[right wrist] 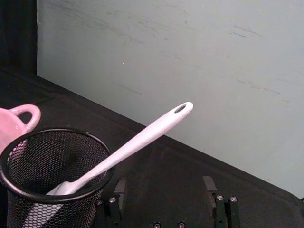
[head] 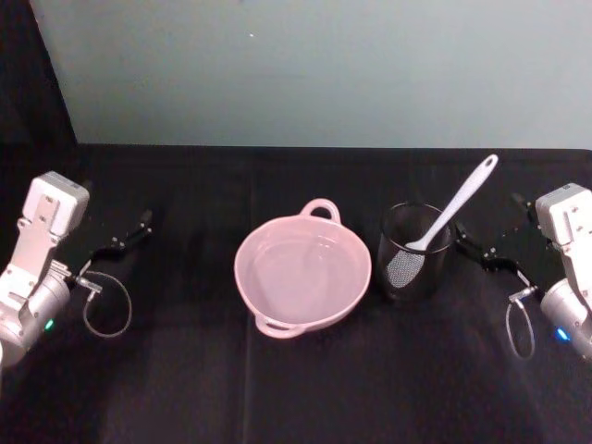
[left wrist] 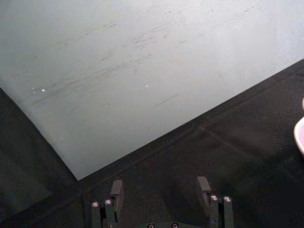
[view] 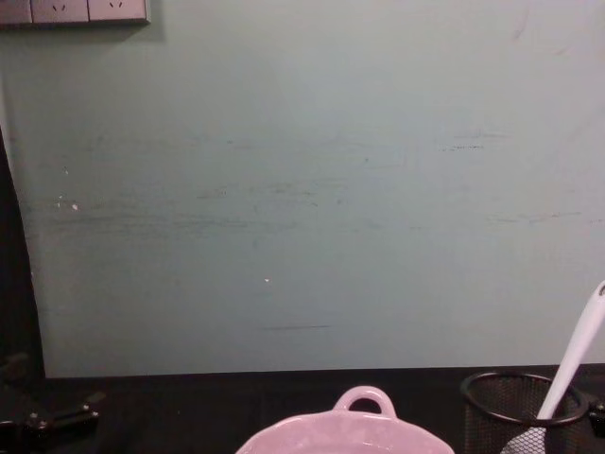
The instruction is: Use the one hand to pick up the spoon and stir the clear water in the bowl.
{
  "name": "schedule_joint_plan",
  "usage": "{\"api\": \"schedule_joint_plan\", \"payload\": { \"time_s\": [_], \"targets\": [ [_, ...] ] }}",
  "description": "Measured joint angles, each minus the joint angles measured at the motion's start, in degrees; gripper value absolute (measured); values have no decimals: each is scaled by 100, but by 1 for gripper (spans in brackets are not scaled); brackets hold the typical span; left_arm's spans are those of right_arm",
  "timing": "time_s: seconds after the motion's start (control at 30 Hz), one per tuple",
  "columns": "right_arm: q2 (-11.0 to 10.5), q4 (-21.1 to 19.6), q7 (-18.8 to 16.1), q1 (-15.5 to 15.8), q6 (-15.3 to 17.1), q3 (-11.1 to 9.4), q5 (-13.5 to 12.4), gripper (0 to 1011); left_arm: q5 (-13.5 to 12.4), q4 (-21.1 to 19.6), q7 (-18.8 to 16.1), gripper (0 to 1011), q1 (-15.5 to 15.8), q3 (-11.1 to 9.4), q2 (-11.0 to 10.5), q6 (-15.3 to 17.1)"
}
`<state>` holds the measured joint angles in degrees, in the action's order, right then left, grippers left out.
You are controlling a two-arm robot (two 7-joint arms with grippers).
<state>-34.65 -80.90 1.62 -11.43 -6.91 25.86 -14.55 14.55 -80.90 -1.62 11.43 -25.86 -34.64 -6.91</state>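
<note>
Nearest me, the black surface (head: 185,379) runs under everything. Farther out, my left hand (head: 125,239) is at the left edge, fingers spread, holding nothing. My right hand (head: 481,250) is at the right, fingers likewise spread, just right of the black mesh cup (head: 435,273). Between the hands stands the pink bowl (head: 252,254) of clear water (head: 305,273). The white spoon (head: 453,213) stands in the cup, blade down, handle leaning far and right.

Black mesh cup (head: 435,277) on black cloth (head: 185,370), pale wall (head: 324,65) behind.
</note>
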Motion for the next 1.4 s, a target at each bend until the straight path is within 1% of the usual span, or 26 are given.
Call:
{"api": "schedule_joint_plan", "payload": {
  "time_s": [0.4, 0.57, 0.6, 0.7, 0.73, 0.83, 0.87, 0.9, 0.93, 0.97, 1.0, 1.03, 1.07, 1.1, 1.13, 1.23, 1.27, 1.37, 1.4],
  "targets": [
    [1, -7, -1, 10, -1, -14, 4, 1003, 0, 0, 0, 1011, 0, 0, 0, 0],
    [-92, -237, 15, 287, -7, -195, 11, 1003, 0, 0, 0, 1011, 0, 0, 0, 0],
    [-126, -360, 13, 406, -7, -280, -52, 1003, 0, 0, 0, 1011, 0, 0, 0, 0],
    [-160, -563, 4, 606, -11, -433, -228, 1002, 0, 0, 0, 1011, 0, 0, 0, 0],
    [-167, -674, -23, 721, -27, -532, -362, 1002, 0, 0, 0, 1011, 0, 0, 0, 0],
    [-166, -859, -92, 896, -58, -697, -587, 1003, 0, 0, 0, 1011, 0, 0, 0, 0],
    [-150, -961, -168, 989, -75, -792, -761, 1002, 0, 0, 0, 1011, 0, 0, 0, 0],
    [-138, -1000, -214, 1022, -85, -829, -848, 1003, 0, 0, 0, 1011, 0, 0, 0, 0],
    [-103, -1055, -327, 1077, -101, -906, -1025, 1003, 0, 0, 0, 1011, 0, 0, 0, 0],
    [-80, -1071, -389, 1090, -104, -940, -1117, 1002, 0, 0, 0, 1011, 0, 0, 0, 0],
    [-20, -1080, -502, 1101, -104, -995, -1290, 1003, 0, 0, 0, 1011, 0, 0, 0, 0],
    [-20, -1080, -502, 1101, -104, -995, -1290, 1003, 0, 0, 0, 1011, 0, 0, 0, 0],
    [55, -1072, -646, 1088, -90, -1044, -1501, 1002, 0, 0, 0, 1011, 0, 0, 0, 0],
    [96, -1056, -712, 1074, -73, -1067, -1597, 1003, 0, 0, 0, 1011, 0, 0, 0, 0],
    [186, -1011, -857, 1028, -19, -1105, -1808, 1003, 0, 0, 0, 1011, 0, 0, 0, 0],
    [325, -914, -1061, 937, 76, -1163, -2102, 1003, 0, 0, 0, 1011, 0, 0, 0, 0],
    [434, -827, -1200, 857, 162, -1203, -2334, 1003, 0, 0, 0, 1011, 0, 0, 0, 0],
    [625, -655, -1355, 712, 306, -1284, -2660, 1003, 0, 0, 0, 1011, 0, 0, 0, 0],
    [737, -557, -1457, 621, 406, -1335, -2861, 1003, 0, 0, 0, 1011, 0, 0, 0, 0]
  ]
}}
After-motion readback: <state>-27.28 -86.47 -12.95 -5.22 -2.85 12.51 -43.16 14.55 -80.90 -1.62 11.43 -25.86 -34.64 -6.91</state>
